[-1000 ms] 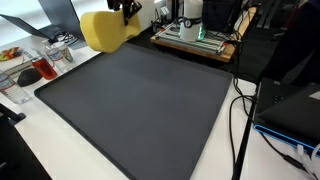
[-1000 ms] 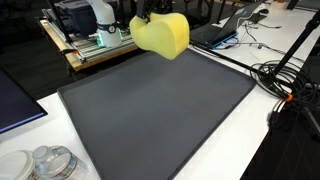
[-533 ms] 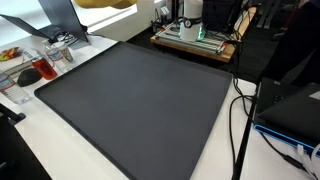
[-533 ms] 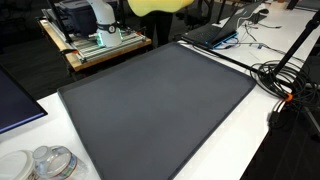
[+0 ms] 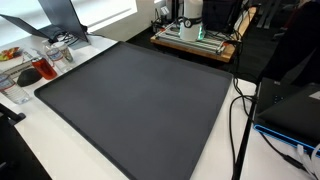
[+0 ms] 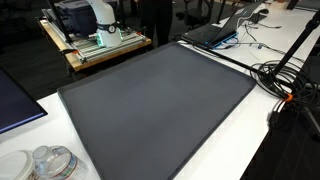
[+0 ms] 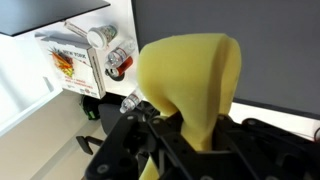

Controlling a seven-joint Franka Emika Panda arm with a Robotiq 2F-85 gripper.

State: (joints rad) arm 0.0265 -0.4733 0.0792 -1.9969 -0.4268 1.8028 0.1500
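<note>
Claw (image 7: 188, 135) clamped tight on a soft yellow thick sponge, held up high, showing only in the wrist view, large dark grey rectangular mat (image 5: 140, 95) and white desk (image 7: 25, 100) beneath.

Black Robotiq gripper (image 7: 190, 135) shows only in the wrist view, coming in at 6 o'clock. Its black finger linkages splay toward 7 and 4 o'clock. Jaws are drawn in close, pinching a soft yellow foam-like piece (image 7: 190, 75) that sticks up toward 12. Wrist held high, pointing down.
</note>
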